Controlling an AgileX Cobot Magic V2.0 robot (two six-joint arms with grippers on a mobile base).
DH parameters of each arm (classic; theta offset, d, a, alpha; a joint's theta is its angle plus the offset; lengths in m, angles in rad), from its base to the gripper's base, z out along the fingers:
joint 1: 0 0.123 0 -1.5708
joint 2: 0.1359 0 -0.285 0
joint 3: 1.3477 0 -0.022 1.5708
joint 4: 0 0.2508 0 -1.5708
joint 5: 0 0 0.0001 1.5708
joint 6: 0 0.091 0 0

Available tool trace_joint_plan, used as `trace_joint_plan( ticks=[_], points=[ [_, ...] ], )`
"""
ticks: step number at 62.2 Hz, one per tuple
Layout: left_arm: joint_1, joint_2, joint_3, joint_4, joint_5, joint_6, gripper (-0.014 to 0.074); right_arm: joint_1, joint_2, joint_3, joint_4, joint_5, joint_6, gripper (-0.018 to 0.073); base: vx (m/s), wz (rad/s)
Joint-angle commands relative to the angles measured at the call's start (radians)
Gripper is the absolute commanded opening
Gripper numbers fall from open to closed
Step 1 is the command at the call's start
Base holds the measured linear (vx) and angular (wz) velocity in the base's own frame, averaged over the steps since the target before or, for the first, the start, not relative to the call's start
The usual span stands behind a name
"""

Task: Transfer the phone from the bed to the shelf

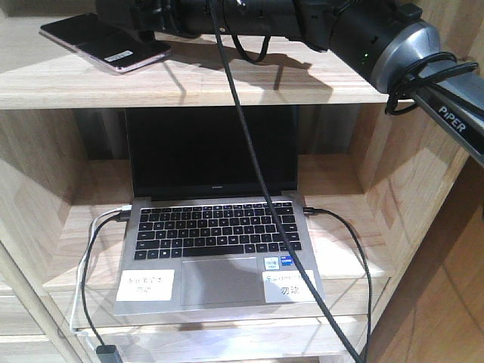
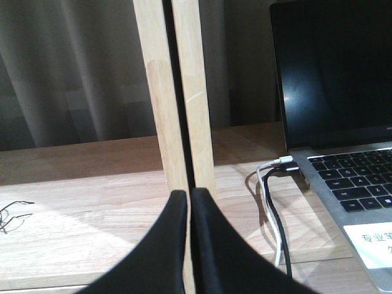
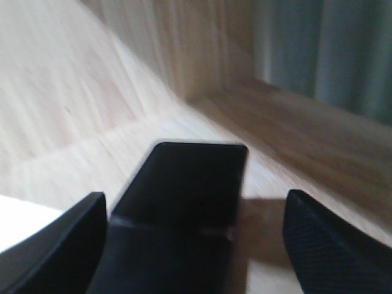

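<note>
While the phone (image 1: 102, 44) lay flat on the shelf's (image 1: 249, 89) upper board, above the open laptop (image 1: 215, 227), one corner sat a little short of the board's front edge. A careless pull-back of the right arm, or a snag from the black cable (image 1: 249, 144) hanging off it, could have nudged the slab forward and dropped it onto the laptop below. The right gripper (image 3: 190, 229) stood spread wide, its two fingers (image 3: 55, 245) flanking the phone on either side with pale wood showing between; the blurred wrist view left it uncertain whether the left finger brushed the phone's edge. It held nothing. Beside the laptop, the left gripper (image 2: 187, 245) hung with its fingers pressed together and empty, in front of the shelf's upright post (image 2: 174, 92) and near the charging cables (image 2: 272, 202).
</note>
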Motion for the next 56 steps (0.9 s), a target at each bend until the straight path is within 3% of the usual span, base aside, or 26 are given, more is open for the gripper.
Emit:
trace_joint_plan(
  ticks=[1,16,27,43,52,56],
  points=[
    [-0.004,-0.013,-0.021,-0.009,-0.072,-0.006,0.0001,-0.004,-0.073,-0.034,0.004,-0.035,0.018,0.0570,0.00,0.00],
    [-0.004,-0.013,-0.021,-0.009,-0.072,-0.006,0.0001,-0.004,-0.130,-0.034,-0.040,-0.035,0.024,0.0544,0.00,0.00],
    [-0.004,-0.013,-0.021,-0.009,-0.072,-0.006,0.0001,-0.004,-0.181,-0.032,-0.068,-0.023,0.064,0.0455,0.00,0.00],
    [-0.004,-0.013,-0.021,-0.009,-0.072,-0.006,0.0001,-0.004,-0.284,0.098,-0.083,-0.051,0.093,0.0183,0.00,0.00],
    [-0.004,-0.013,-0.021,-0.009,-0.072,-0.006,0.0001,-0.004,-0.395,0.264,-0.066,-0.143,0.013,-0.0005,0.00,0.00],
    [-0.004,-0.013,-0.021,-0.009,-0.072,-0.006,0.0001,-0.004,-0.450,0.347,-0.045,-0.180,-0.017,-0.0014,0.00,0.00]
  ],
)
